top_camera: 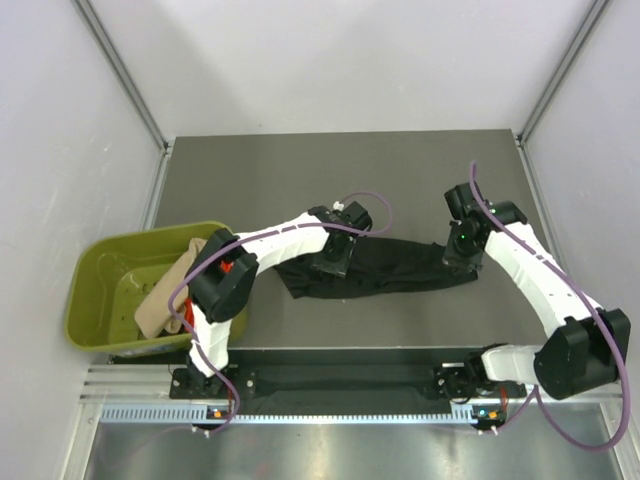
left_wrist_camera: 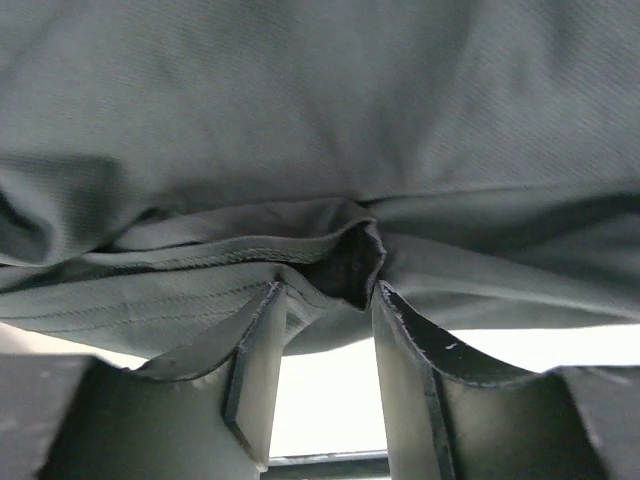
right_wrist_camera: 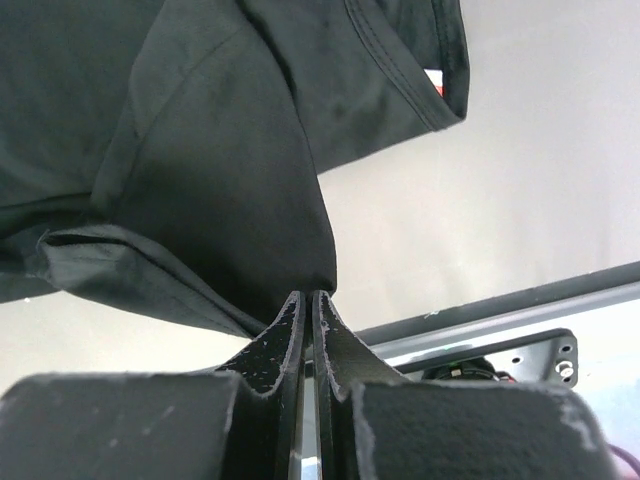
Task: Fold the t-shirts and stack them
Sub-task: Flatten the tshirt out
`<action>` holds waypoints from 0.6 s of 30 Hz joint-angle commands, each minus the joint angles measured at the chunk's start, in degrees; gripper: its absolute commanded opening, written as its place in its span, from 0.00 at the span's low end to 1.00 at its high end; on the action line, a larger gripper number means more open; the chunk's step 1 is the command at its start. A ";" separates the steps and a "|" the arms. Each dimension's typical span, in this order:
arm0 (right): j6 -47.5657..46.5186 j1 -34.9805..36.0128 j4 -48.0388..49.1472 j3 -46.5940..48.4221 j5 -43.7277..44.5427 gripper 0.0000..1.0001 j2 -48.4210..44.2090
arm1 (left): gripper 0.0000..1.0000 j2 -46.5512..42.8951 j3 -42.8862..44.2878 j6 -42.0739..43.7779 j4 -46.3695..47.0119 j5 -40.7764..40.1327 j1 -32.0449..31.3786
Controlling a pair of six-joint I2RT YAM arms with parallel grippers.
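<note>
**Black t-shirt held by the right gripper, the left still closing on it.** The left gripper has its jaws still open and closing on a thick bunched fold of the black t-shirt. The fold fills the gap at the tips. The rest of the cloth lies beyond the fingertips and spreads wide above them, and light shows in the open gap below the fold.

The right gripper has its jaws pressed almost together, pinching a thin edge of the same shirt at the very tips. From there the cloth rises up and to the left of the jaws, with the collar seam above and to their right.

In the top view the shirt runs as a long dark band from one gripper to the other, over the table. A beige t-shirt lies in the olive-green tub, well outside the left jaws, beside that arm's base.
</note>
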 commanded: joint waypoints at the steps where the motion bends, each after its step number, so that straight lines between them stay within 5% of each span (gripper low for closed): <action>1: 0.37 -1.55 -0.18 -0.62 -1.05 0.00 -3.88 | 0.45 1.13 2.30 0.18 -0.89 -4.19 -0.11; 7: -0.34 -2.25 -1.67 -0.36 -1.58 0.00 -5.11 | 0.32 3.24 3.53 0.36 -0.01 -4.54 -0.11; 8: -0.34 -2.43 -1.93 -0.27 -1.58 0.00 -5.29 | 0.17 3.42 3.79 0.27 -0.10 -4.72 -0.20; 11: -1.13 -3.30 -3.51 0.17 -1.05 0.00 -5.91 | 0.00 2.46 5.28 0.45 -1.41 -6.47 -0.20; 18: -6.57 -10.94 -5.10 9.47 -0.52 0.00 -2.14 | 0.00 -8.51 15.91 1.50 -9.58 -13.15 4.35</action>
